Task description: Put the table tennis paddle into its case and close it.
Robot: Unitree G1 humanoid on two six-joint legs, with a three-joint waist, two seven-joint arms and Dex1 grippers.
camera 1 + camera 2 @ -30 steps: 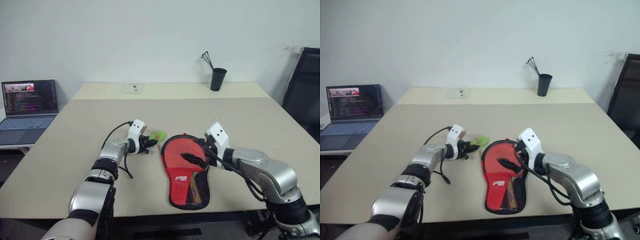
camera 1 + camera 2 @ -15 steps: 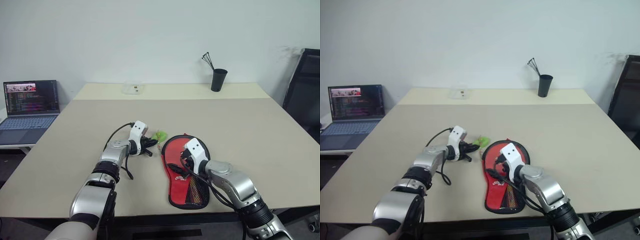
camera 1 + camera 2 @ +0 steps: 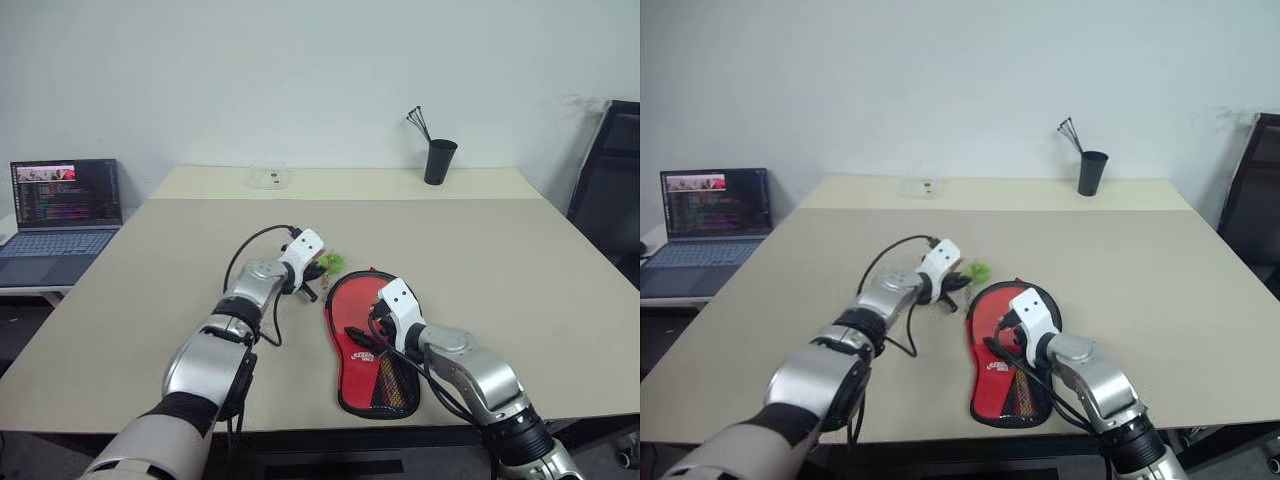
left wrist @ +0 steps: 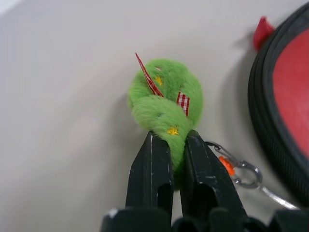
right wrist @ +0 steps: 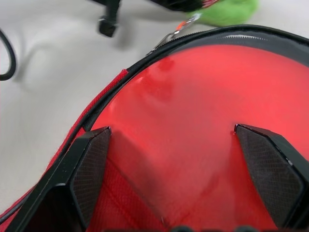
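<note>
Standing against a plain white wall [image 3: 300,70]: wide beige table [image 3: 150,270]. Sitting at its far edge, black cup [image 3: 439,161]; glowing at left, open laptop [image 3: 62,210]; showing at right, black chair [image 3: 610,190].

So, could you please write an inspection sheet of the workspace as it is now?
Surface: beige table, mostly bare.
Job's things: red case lying flat near the front edge; paddle not distinguishable.
Clutter: black cup with sticks, clear small box at far edge.
Grippers: left gripper shut on green plush charm; right gripper open over the case.
Cables: black cable looping along the left arm.
Surroundings: laptop, black chair.
</note>
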